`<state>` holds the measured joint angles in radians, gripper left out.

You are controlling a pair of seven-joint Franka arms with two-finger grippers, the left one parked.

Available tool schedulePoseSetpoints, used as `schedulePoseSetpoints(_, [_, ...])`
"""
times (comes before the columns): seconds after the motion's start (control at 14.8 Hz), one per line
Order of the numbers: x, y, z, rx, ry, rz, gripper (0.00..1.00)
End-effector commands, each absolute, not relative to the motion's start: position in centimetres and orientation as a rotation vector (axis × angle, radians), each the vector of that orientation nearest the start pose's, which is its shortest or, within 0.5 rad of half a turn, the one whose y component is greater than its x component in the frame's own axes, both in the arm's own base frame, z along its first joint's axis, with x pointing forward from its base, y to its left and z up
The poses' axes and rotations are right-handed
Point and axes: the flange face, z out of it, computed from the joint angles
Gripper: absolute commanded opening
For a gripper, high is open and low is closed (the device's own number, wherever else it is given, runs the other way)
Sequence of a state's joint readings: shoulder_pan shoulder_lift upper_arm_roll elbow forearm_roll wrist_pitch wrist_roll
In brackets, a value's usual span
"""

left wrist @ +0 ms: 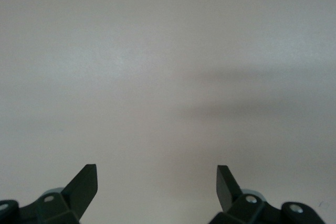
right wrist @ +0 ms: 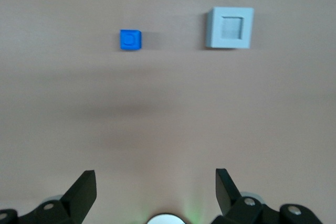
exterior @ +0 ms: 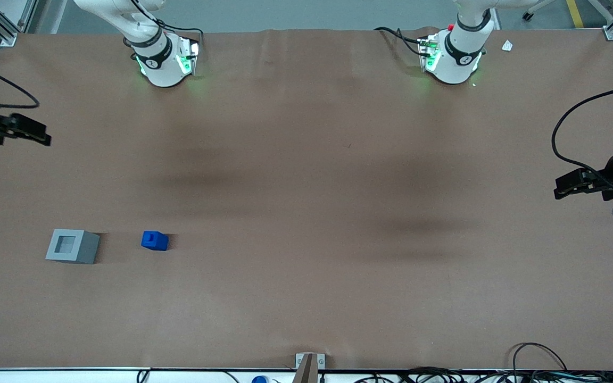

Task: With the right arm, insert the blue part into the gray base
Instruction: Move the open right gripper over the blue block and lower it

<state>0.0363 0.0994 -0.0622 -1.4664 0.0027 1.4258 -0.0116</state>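
Reaching out: our gripper, fingers spread wide and empty.
We find the blue part toward 11 o'clock, the gray base toward 1 (well apart).

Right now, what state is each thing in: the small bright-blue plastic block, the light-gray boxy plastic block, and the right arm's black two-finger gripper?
Small bright-blue plastic block: resting on the table, beside the gray block, not inserted.
Light-gray boxy plastic block: upright on the table, square recess facing up and empty.
Right arm's black two-finger gripper: open, holding nothing, above the table, farther from the front camera than both blocks.
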Motion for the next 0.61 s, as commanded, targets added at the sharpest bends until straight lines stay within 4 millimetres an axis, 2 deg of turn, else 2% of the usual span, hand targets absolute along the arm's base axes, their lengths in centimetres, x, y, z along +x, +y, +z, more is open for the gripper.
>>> schedulePoseSetpoints(0.0, [58.6,-1.0,58.4,-3.115,0.008,0.222,1.00])
schedulePoseSetpoints(0.14, [59.4,-0.2,57.9,-3.040,0.017,0.179,1.00])
schedulePoseSetpoints(0.27, [60.4,0.9,55.5,-2.935,0.003,0.230,1.00])
schedulePoseSetpoints(0.34, [61.1,1.8,53.8,-2.943,-0.026,0.269,1.00])
schedulePoseSetpoints(0.41, [61.7,3.7,52.4,-2.973,-0.091,0.301,1.00])
schedulePoseSetpoints(0.54, [63.3,5.3,50.3,-3.020,-0.114,0.247,1.00])
